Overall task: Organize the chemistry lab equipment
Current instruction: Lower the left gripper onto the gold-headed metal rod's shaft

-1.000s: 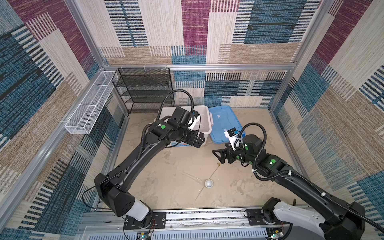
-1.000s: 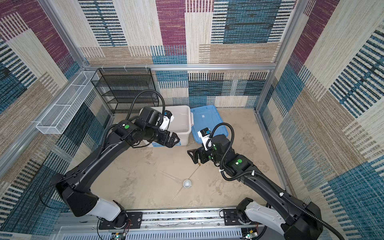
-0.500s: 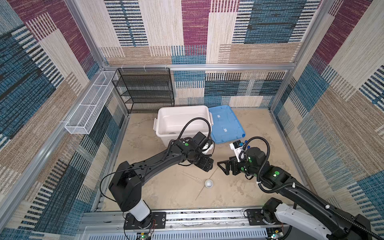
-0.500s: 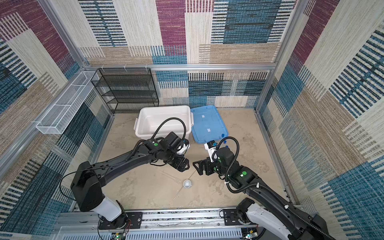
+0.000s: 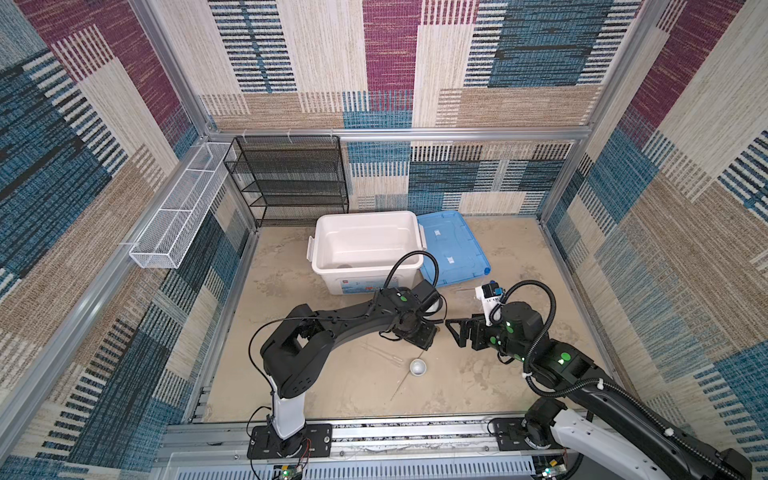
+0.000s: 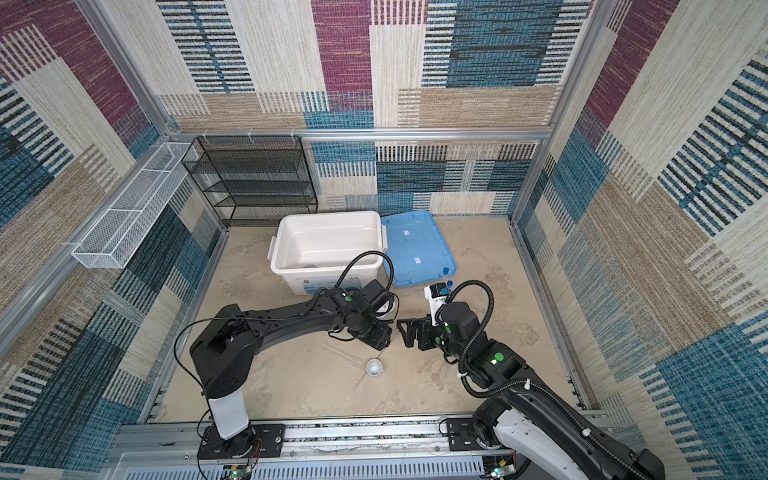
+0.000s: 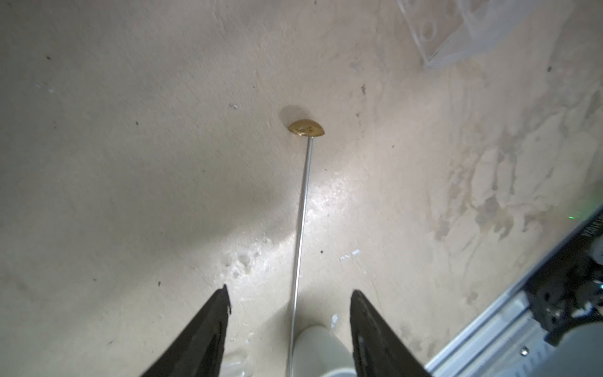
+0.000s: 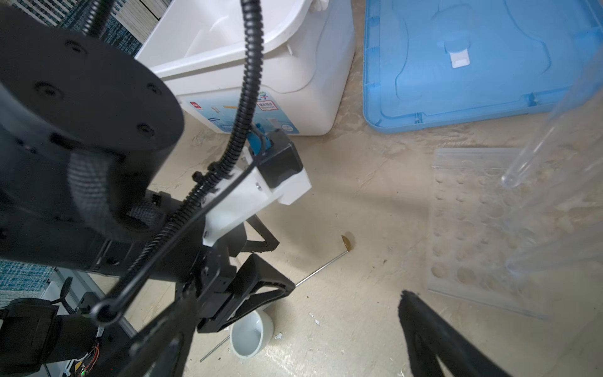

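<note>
Both sets of fingers stand apart: left fingers [image 7: 208, 329] straddle the rod [image 7: 301, 209], which lies flat on the desk [image 5: 332, 395] untouched, and right fingers [image 8: 424, 329] hold nothing. Bin [image 5: 332, 280] sits at the back, lid [image 5: 453, 245] beside it. Dish [image 5: 417, 367] lies just beside the rod.

A thin metal rod [image 7: 301, 212] with a brass spoon tip lay flat mid-way across the table [image 5: 340, 386]. A small white round dish [image 5: 418, 367] stood upright just beside its shaft, nearer the front edge; a clear dropper [image 6: 348, 357] lay nearby.
</note>
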Tool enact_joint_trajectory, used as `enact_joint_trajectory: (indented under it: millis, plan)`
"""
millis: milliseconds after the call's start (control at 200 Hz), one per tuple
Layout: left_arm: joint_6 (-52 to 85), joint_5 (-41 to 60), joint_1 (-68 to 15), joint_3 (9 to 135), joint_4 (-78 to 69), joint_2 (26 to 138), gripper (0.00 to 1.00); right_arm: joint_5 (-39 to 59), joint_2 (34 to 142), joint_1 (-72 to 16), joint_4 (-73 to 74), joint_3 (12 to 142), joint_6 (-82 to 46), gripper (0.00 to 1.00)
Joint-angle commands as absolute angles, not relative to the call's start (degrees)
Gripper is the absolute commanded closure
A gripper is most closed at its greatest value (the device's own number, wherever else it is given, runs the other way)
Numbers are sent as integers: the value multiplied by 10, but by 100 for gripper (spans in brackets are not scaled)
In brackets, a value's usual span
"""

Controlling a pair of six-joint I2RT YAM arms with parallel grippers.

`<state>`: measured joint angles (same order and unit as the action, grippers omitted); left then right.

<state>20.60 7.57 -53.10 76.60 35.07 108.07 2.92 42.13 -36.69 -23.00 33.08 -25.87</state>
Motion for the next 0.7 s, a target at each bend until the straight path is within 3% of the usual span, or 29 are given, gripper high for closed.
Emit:
enact_joint_trajectory:
  millis: [0, 506, 691]
  plan:
    - [217, 42, -538, 778, 359, 1099, 43, 23, 424, -367, -226, 328, -269, 2]
    - [218, -30, -576, 796, 379, 1143, 51, 6, 418, -367, -206, 314, -294, 3]
    - [215, -60, -584, 808, 401, 1155, 61, -10, 404, -367, -206, 307, -302, 3]
